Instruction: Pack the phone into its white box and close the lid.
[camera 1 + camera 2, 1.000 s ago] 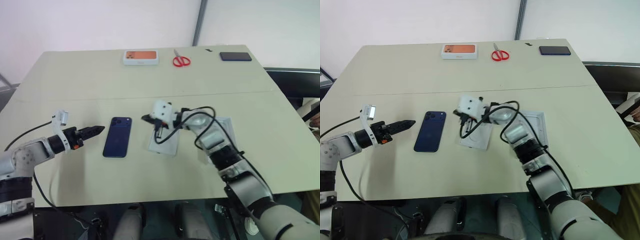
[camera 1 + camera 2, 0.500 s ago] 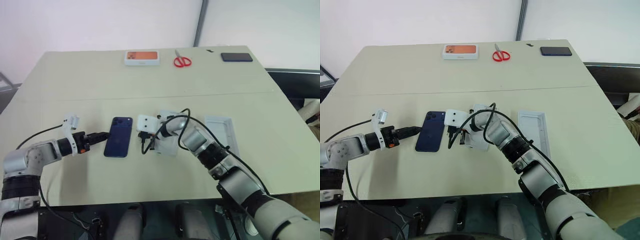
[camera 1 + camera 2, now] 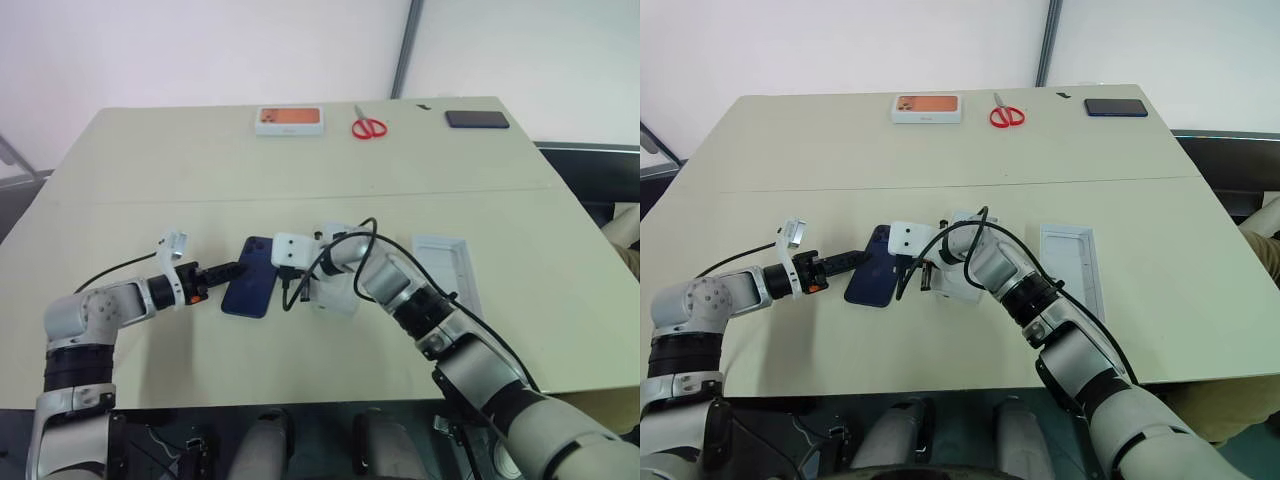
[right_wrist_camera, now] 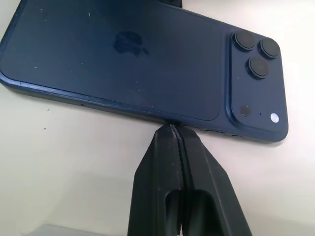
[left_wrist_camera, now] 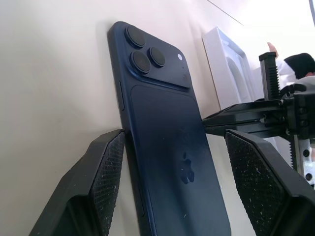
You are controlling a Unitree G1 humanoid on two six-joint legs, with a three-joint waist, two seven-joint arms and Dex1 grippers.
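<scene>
The dark blue phone [image 3: 253,290] lies back up on the table, its camera cluster [image 5: 155,56] at the far end. My left gripper [image 3: 232,270] is open, and its fingertips are at the phone's long left edge. My right gripper [image 4: 172,129] is shut, its tip pressed against the phone's long right edge. Just right of the phone the white box [image 3: 336,298] lies partly under my right forearm, and a rounded outline shows inside it [image 5: 224,59]. The lid [image 3: 450,270] lies farther right, pale inside facing up.
Along the table's far edge sit a white box with an orange picture [image 3: 290,118], red scissors [image 3: 369,127] and a flat black phone [image 3: 477,120]. A seam [image 3: 150,197] crosses the table behind the work area.
My left gripper has moved right until its open fingers reach the phone's long left edge. My right gripper swung left and down from over the white box to the phone's edge, then stayed there.
</scene>
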